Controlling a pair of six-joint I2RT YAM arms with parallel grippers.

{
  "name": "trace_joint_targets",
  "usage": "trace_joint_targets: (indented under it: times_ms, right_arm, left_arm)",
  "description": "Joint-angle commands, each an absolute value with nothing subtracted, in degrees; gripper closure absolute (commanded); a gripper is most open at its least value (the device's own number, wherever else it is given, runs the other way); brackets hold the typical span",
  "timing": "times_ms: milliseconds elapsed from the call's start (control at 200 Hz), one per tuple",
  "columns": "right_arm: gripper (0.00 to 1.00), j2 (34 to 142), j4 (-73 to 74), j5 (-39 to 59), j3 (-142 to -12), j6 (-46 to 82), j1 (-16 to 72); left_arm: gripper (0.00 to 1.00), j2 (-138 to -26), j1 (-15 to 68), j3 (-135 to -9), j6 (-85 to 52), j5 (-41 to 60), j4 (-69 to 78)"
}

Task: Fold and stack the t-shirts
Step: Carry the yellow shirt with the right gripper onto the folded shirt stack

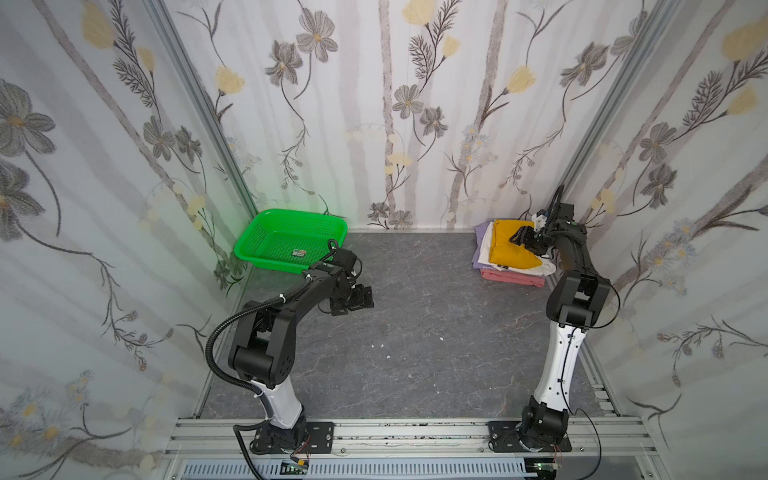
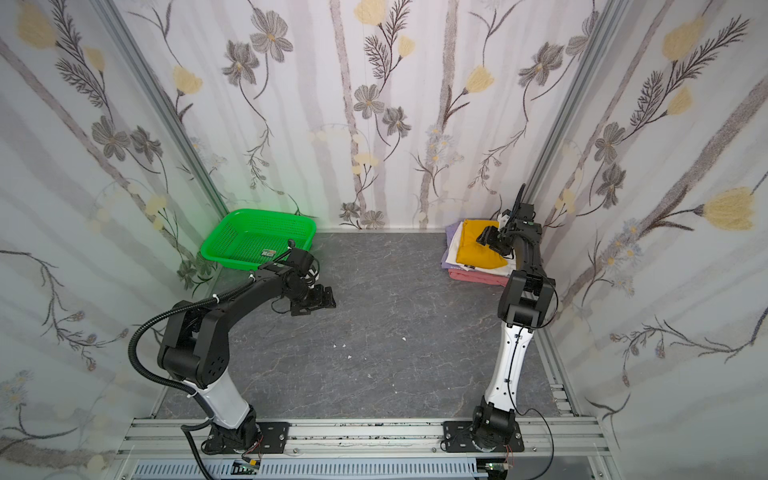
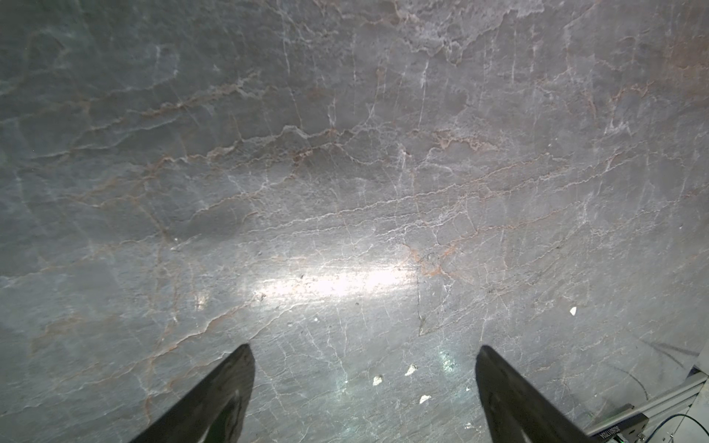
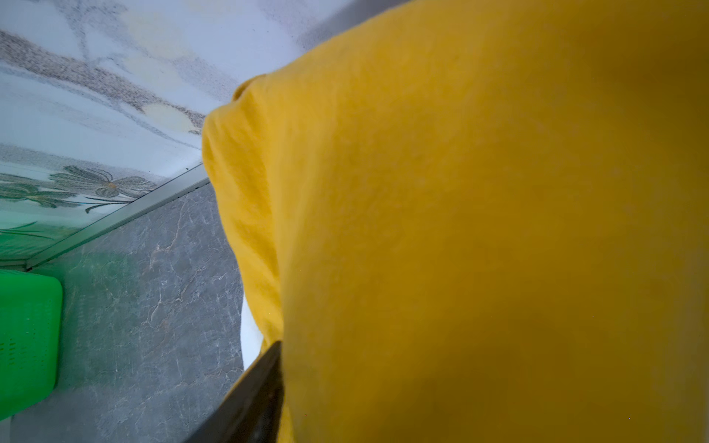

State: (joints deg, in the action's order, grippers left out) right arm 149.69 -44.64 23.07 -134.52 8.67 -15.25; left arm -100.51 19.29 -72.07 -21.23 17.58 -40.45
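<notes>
Judging from how the cloth lies, the job looks almost finished. All four t-shirts sit in one pile right of centre in both top views, close to the back wall. The salmon-pink t-shirt (image 1: pixel 515 279) is at the bottom. The lavender t-shirt (image 1: pixel 481 229) and the white t-shirt (image 1: pixel 484 254) peek out between. The mustard-yellow t-shirt (image 1: pixel 509 249) lies folded on top.

The green basket (image 1: pixel 286 237), left of centre, holds no cloth, only a small label. No loose shirt shows on the grey worktop (image 1: pixel 415 332), just a few white specks.

The right claw (image 1: pixel 519 237) is over the upper right part of the yellow layer. Its wrist view is filled with yellow cloth, and one dark finger (image 4: pixel 261 395) shows beside the fold at the lower edge. Whether it is pinching the cloth or has let go, I cannot tell.

The left claw (image 3: pixel 364 349) hangs spread wide over bare worktop, holding nothing.

What seems left is small: the right arm has to come clear of the pile. The layers are also not quite flush, with lavender and white sticking out on the left side, so some squaring-up may be wanted.
</notes>
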Motion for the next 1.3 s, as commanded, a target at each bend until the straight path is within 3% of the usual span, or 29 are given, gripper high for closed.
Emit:
trace_joint_targets:
  times_ms: [0, 225, 515, 749, 1079, 1299]
  right_arm:
    - [0.00, 144.1, -42.5, 18.0, -135.2, 7.4, -15.3]
    - [0.00, 135.9, -45.1, 10.4, -134.8, 7.5, -16.1]
    - [0.00, 139.5, -41.6, 28.5, -130.7, 10.1, -16.1]
    - [0.00, 146.9, -41.8, 27.1, -129.4, 12.5, -16.4]
    - [0.00, 132.2, -31.8, 30.1, -121.8, 11.6, -16.5]
    - [0.00, 144.4, -33.1, 32.7, -126.9, 15.6, -16.7]
  left_arm:
    - [0.09, -100.4, 19.2, -71.7, -21.7, 17.2, -40.0]
    - [0.09, -100.3, 19.2, -71.2, -22.0, 17.6, -39.2]
    - [0.09, -99.5, 19.2, -69.5, -22.4, 18.0, -37.4]
    - [0.06, -97.2, 19.2, -68.4, -22.3, 18.3, -36.0]
    - [0.00, -94.3, 19.1, -67.9, -22.0, 19.5, -33.9]
    - [0.00, -89.9, 19.8, -67.0, -19.9, 28.0, -29.7]
